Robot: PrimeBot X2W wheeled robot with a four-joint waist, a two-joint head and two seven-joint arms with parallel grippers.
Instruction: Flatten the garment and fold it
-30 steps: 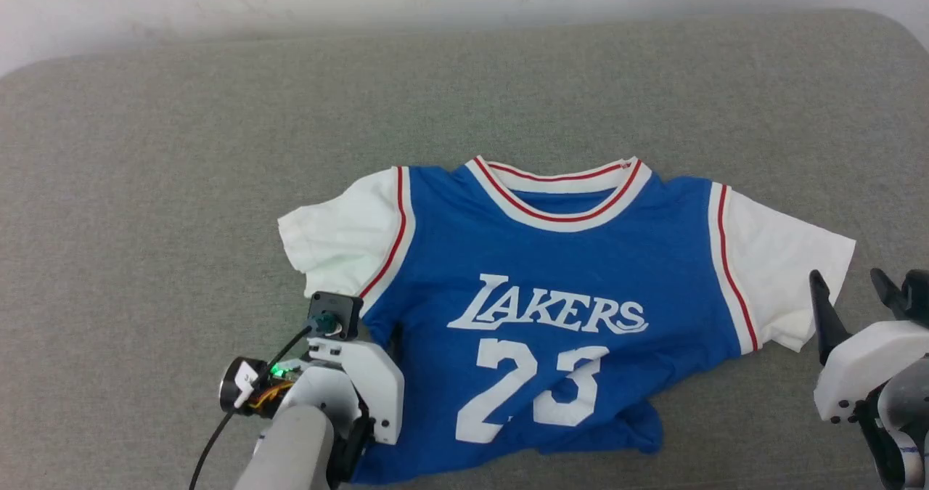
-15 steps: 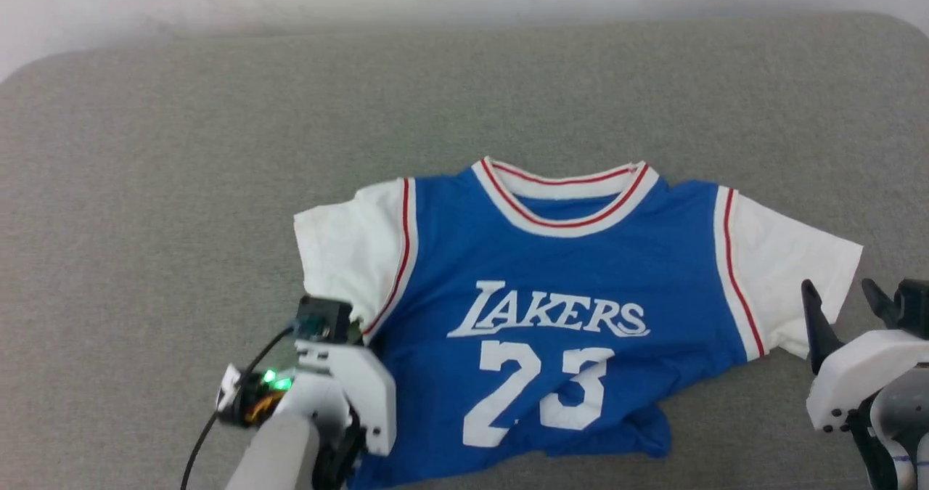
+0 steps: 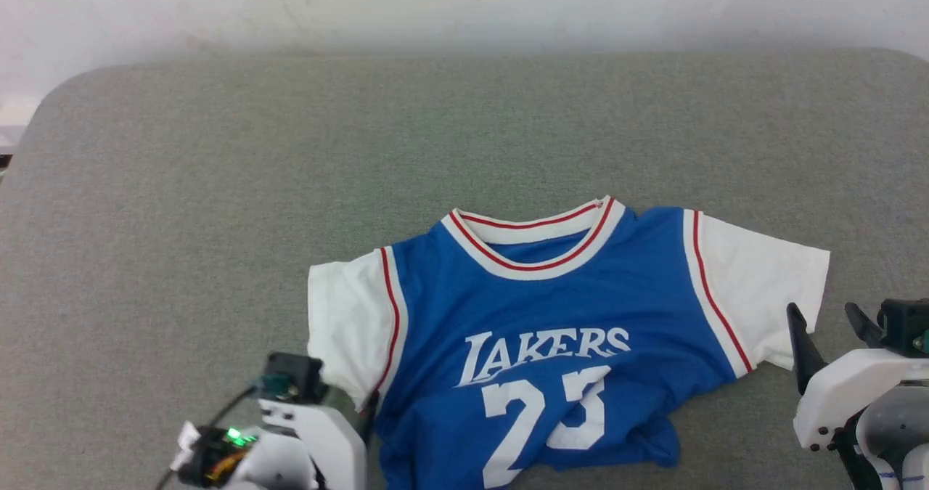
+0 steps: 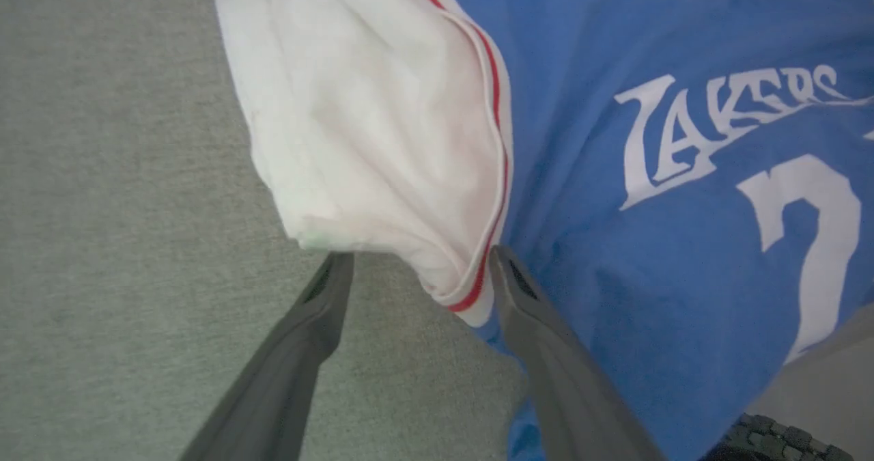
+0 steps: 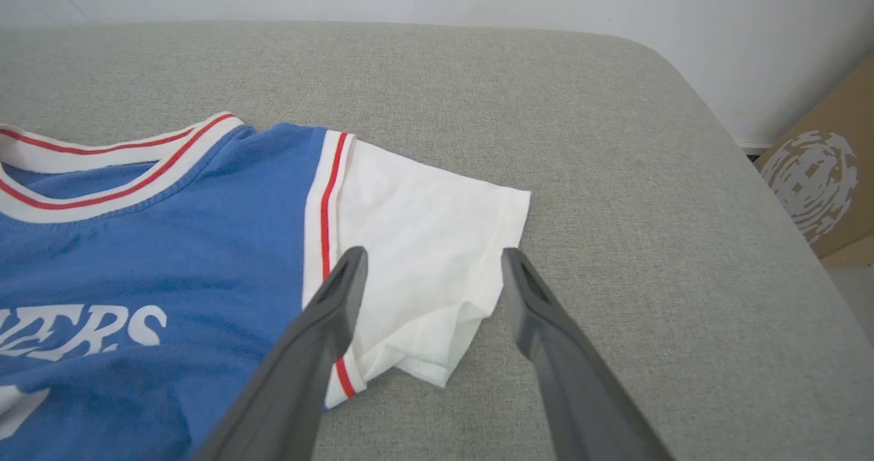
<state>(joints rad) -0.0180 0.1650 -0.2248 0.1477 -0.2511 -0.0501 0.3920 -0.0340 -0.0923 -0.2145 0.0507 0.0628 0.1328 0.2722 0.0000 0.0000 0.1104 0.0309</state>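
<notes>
Clearly I am in the flattening stage, with no fold started. The garment [image 3: 559, 316] lies front-up on the grey padded table [image 3: 218, 185], near my edge of it, with its collar [image 3: 533, 247] pointing away from me and the white "LAKERS 23" print readable. My left gripper [image 4: 420, 259] is spread wide and grasps nothing; its two fingers straddle the lower corner of the left sleeve [image 4: 369, 126], right where the red-striped seam meets the blue body. My right gripper [image 5: 433, 256] is equally released and empty, poised over the outer part of the right sleeve [image 5: 423, 242], probably just above the cloth rather than on it, though the angle makes that hard to judge. The shirt is not smooth: the left sleeve is rumpled and drawn in, the right sleeve's lower corner curls under, and the hem [image 3: 639, 446] is bunched and twisted on my right side. Next, I think, each hand should pinch a single edge of cloth and draw outward evenly, then the hem needs pulling straight toward me.
</notes>
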